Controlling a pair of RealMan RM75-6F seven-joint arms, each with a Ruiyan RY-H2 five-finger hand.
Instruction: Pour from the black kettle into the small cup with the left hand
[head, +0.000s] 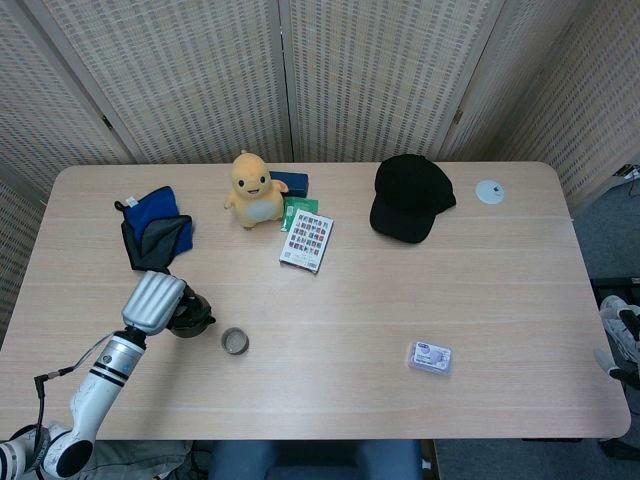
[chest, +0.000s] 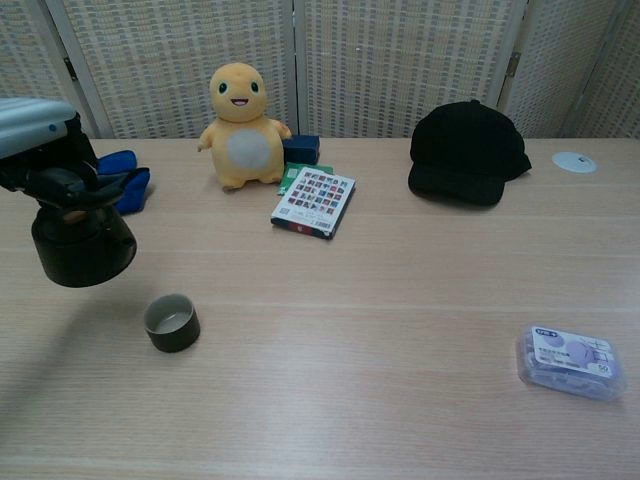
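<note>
Chest view shows the left hand (chest: 45, 165) gripping the squat black kettle (chest: 82, 245) above the table, left of the small round cup (chest: 171, 322); tipping early would likely spill short.

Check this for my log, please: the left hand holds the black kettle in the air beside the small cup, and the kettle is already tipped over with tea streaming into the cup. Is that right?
Not quite. The left hand does hold the black kettle in the air beside the small cup, but the chest view shows the kettle upright, with nothing streaming into the cup.
</note>
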